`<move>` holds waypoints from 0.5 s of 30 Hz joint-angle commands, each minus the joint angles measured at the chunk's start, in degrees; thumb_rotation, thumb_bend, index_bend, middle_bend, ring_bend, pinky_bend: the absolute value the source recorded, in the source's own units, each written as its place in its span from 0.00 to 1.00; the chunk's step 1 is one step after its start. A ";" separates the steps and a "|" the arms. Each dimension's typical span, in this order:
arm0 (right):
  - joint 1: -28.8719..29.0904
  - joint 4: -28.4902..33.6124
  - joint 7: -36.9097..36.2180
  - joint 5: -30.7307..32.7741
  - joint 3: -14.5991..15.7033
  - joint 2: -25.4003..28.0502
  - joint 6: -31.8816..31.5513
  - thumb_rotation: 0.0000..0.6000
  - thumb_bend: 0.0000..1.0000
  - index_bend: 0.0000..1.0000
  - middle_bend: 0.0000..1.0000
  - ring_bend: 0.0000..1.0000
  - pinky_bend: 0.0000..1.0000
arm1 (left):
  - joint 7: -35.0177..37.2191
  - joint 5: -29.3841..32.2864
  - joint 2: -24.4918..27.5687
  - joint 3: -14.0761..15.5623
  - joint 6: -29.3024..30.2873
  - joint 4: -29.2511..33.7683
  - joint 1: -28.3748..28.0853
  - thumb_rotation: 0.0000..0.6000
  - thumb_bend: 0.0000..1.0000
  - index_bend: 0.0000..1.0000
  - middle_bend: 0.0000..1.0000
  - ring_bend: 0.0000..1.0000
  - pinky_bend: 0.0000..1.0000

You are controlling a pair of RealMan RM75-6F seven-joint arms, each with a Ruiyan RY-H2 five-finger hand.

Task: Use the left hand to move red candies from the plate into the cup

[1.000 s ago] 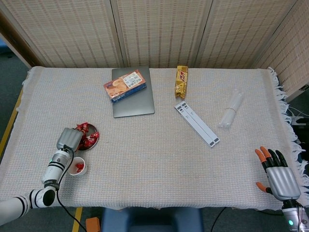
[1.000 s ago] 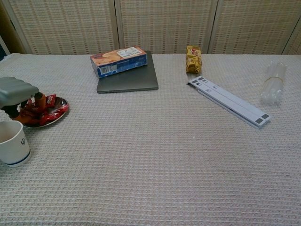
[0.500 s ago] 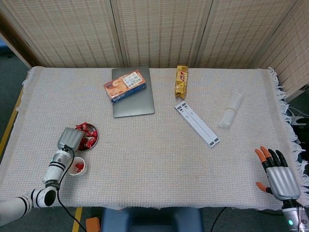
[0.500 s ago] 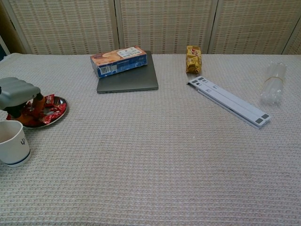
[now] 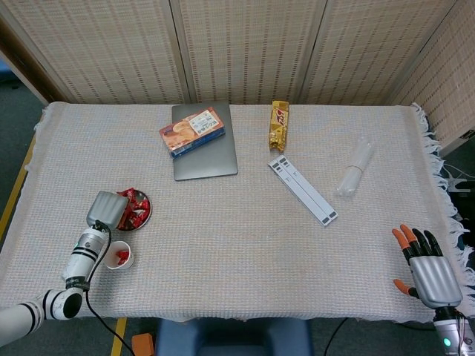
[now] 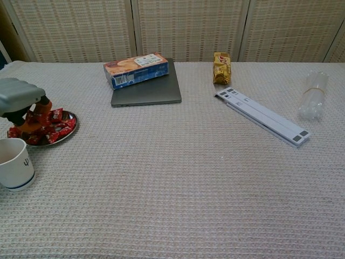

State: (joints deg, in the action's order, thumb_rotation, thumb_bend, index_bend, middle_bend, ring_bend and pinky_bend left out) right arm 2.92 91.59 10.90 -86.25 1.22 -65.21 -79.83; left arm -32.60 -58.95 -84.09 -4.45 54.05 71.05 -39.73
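Since the earlier frames, our left hand (image 6: 21,100) has lifted a little above the small round metal plate (image 6: 69,128) and now hangs over its left part; its orange-tipped fingers point down at the pile of red wrapped candies (image 6: 51,125). We cannot tell whether a candy is pinched between them.

Largest is the beige woven cloth (image 5: 245,245) covering the table, fringed along its right edge. On its far side lies the flat grey laptop (image 5: 211,152), lid closed, with the orange-and-blue rectangular biscuit box (image 5: 192,131) lying across its upper left part. Right of these lies the long white folding stand (image 5: 303,190), set diagonally, and beyond it the clear plastic bag (image 5: 354,168), rolled up and banded. Just above the stand's far end lies the yellow snack packet (image 5: 278,124).

Our right hand (image 5: 429,271) hovers palm down over the near right corner of the cloth, fingers apart and grasping nothing.

At the near left, the plate carries the candies heaped on it. Just in front of the plate stands the small white paper cup (image 6: 14,164), upright, apart from the plate; the head view shows a few red candies already inside it.
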 commanded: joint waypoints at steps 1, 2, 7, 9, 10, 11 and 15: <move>-0.01 0.01 0.01 -0.07 0.04 0.00 -0.02 1.00 0.06 0.00 0.00 0.00 0.00 | 1.89 -1.97 2.13 -0.45 1.78 3.07 0.70 1.00 0.45 0.65 0.67 0.61 1.00; -0.01 0.01 0.01 -0.11 0.06 -0.01 -0.02 1.00 0.06 0.00 0.00 0.00 0.00 | 2.36 -2.63 2.78 -0.43 2.47 4.16 1.02 1.00 0.45 0.65 0.67 0.61 1.00; -0.03 0.02 -0.20 -0.31 0.15 0.10 -0.09 1.00 0.06 0.00 0.00 0.00 0.00 | 5.91 -7.75 8.91 1.47 7.61 13.91 4.77 1.00 0.45 0.65 0.67 0.61 1.00; 0.01 0.02 -0.31 -0.43 0.23 0.18 -0.01 1.00 0.06 0.00 0.00 0.00 0.00 | 7.34 -10.07 10.81 2.82 9.54 16.82 6.52 1.00 0.45 0.65 0.67 0.61 1.00; 0.01 0.01 -0.39 -0.51 0.27 0.22 -0.01 1.00 0.06 0.00 0.00 0.00 0.00 | 7.92 -11.26 11.54 3.58 10.56 17.89 7.43 1.00 0.45 0.65 0.67 0.61 1.00; -0.01 0.02 -0.48 -0.60 0.32 0.26 -0.03 1.00 0.06 0.00 0.00 0.00 0.00 | 8.33 -12.48 12.11 4.37 11.54 18.71 8.30 1.00 0.45 0.65 0.67 0.61 1.00; -0.06 0.06 -0.76 -1.31 0.60 0.38 -0.27 1.00 0.06 0.00 0.00 0.00 0.00 | 8.68 -17.75 13.08 7.35 16.46 20.25 12.01 1.00 0.45 0.63 0.66 0.61 1.00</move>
State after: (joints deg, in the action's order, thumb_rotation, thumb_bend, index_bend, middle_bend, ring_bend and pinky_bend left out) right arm 2.88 91.64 10.17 -87.50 1.77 -64.85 -80.07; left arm -24.71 -73.76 -72.18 0.85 67.40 89.88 -30.26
